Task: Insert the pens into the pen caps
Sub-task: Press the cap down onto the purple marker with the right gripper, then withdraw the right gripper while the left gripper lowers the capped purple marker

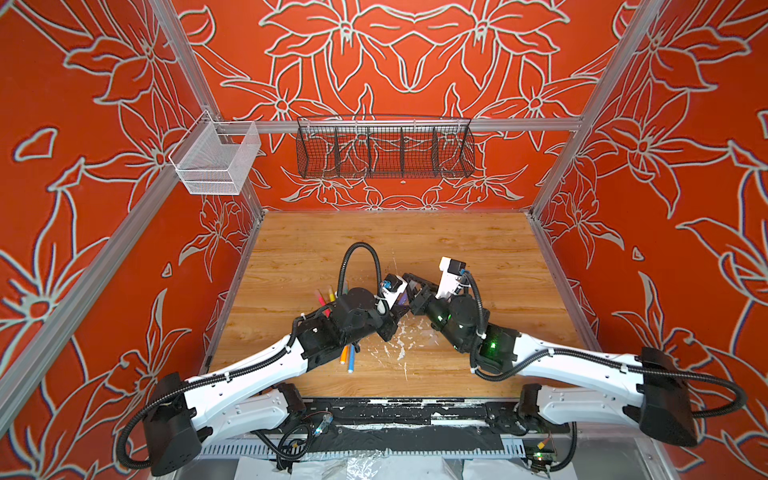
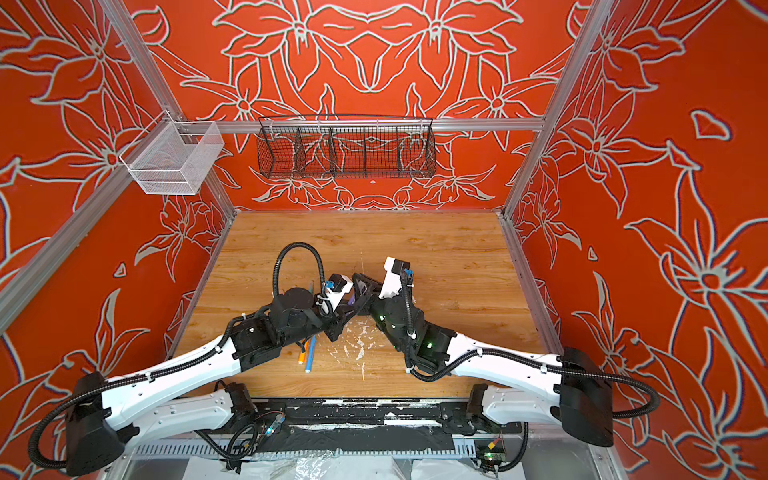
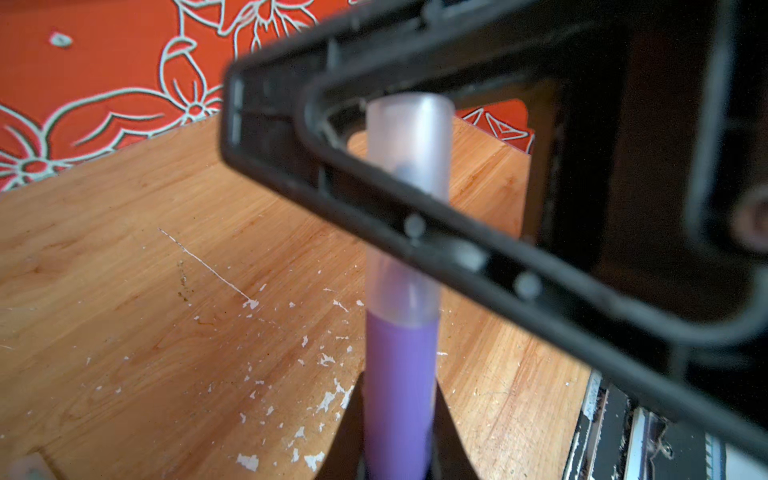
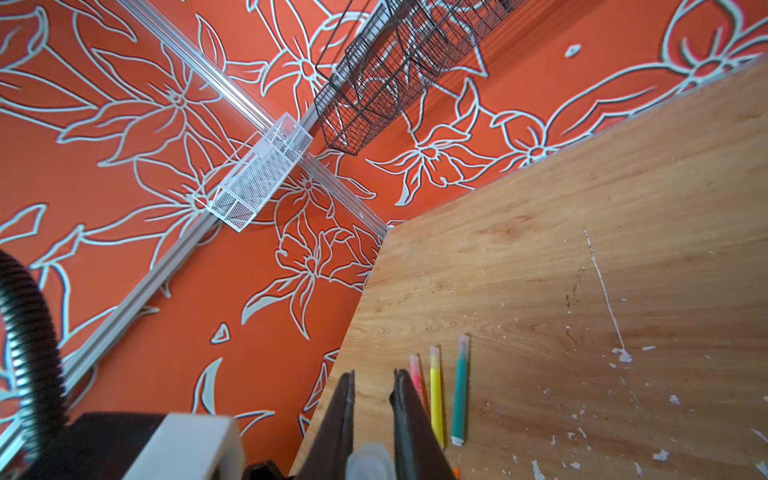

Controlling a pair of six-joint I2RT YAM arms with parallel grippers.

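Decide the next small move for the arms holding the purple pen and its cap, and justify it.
Probably open the right gripper: the clear cap it pinches already sleeves the tip of the purple pen, held by the left gripper, and overlaps the barrel. Full seating cannot be confirmed.

Your purple pen (image 3: 401,374) sits tip-first in a clear cap (image 3: 409,137). The pink pen (image 4: 417,376), yellow pen (image 4: 436,399) and green pen (image 4: 460,395) lie parallel, apparently capped; the orange pen (image 1: 344,355) and blue pen (image 1: 351,360) lie together.

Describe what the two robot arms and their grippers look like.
The left arm and right arm have white shells, black joint housings and ribbed black cables; green lights glow on the right one. The left gripper and right gripper are black with tapering fingers.
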